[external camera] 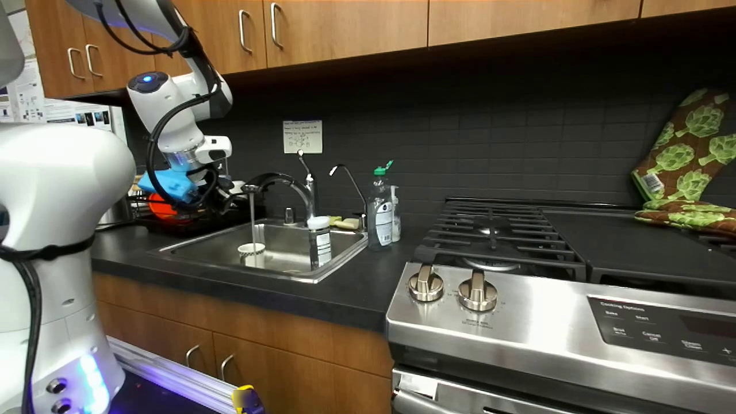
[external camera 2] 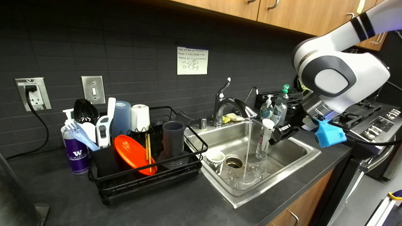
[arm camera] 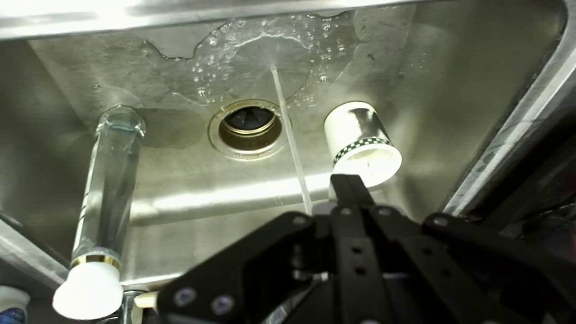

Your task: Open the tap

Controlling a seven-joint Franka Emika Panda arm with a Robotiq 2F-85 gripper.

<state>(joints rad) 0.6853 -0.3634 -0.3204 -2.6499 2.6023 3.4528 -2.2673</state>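
The tap, a slim dark gooseneck [external camera: 356,183], stands at the sink's back edge beside the clear soap bottle; it also shows in an exterior view [external camera 2: 249,94]. A larger chrome faucet [external camera: 310,198] stands left of it, also in an exterior view [external camera 2: 219,110]. Its lever [external camera 2: 224,88] points up and water [external camera 2: 248,141] runs from its spout into the sink. My gripper [arm camera: 351,184] is shut and empty over the sink, its fingertips together near the stream in the wrist view. In an exterior view the gripper [external camera 2: 276,136] is right of the stream, apart from both faucets.
In the sink [external camera 2: 220,190] are a checkered-rim cup [arm camera: 360,130] and a tall clear bottle with white cap [arm camera: 105,193]. Soap bottles [external camera 2: 280,106] stand behind it. A dish rack [external camera 2: 150,185] is beside it, the stove [external camera: 517,287] opposite. Cabinets [external camera: 345,29] hang above.
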